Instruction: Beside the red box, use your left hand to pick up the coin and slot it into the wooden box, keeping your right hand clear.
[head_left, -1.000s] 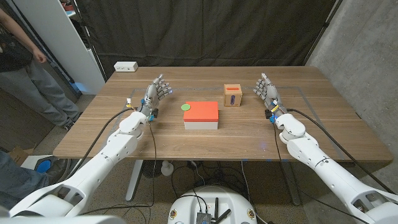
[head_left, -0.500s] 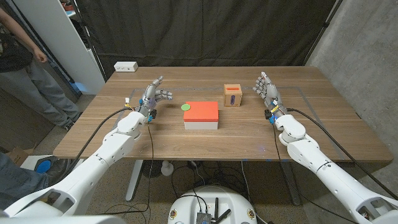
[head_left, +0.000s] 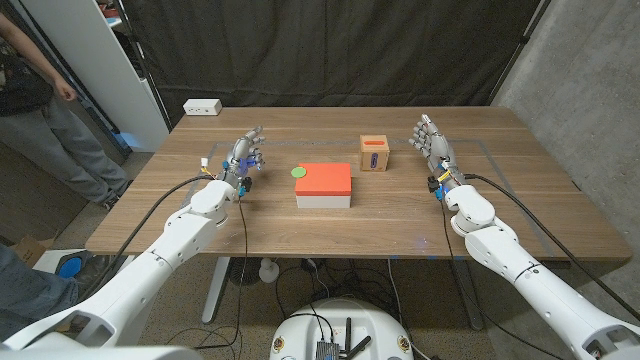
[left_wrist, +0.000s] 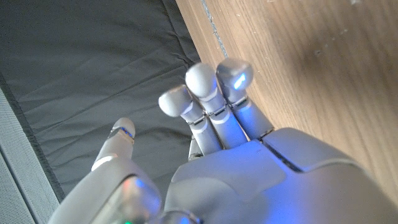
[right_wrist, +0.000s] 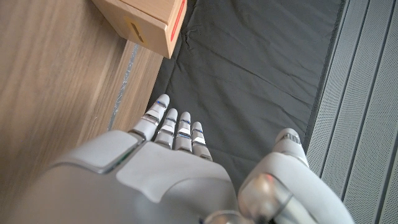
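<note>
A flat green coin (head_left: 298, 172) lies on top of the left edge of the red box (head_left: 325, 179), which has a red top and white sides. The wooden box (head_left: 375, 153), with an orange top and a dark slot, stands behind and to the right of the red box; one of its corners appears as the wooden box (right_wrist: 149, 22) in the right wrist view. My left hand (head_left: 245, 157) is raised left of the coin, a hand's width away, fingers slightly bent and holding nothing; in its wrist view the left hand (left_wrist: 217, 124) hangs over bare wood. My right hand (head_left: 432, 148) stands upright and open, right of the wooden box.
A white power strip (head_left: 202, 107) lies at the table's far left corner. A person (head_left: 35, 110) stands beyond the table's left side. Bare wooden table (head_left: 330, 225) stretches in front of the red box. Dark curtains hang behind the table.
My left hand has turned and drawn its spread fingers closer together, staying left of the coin. The right hand has barely shifted.
</note>
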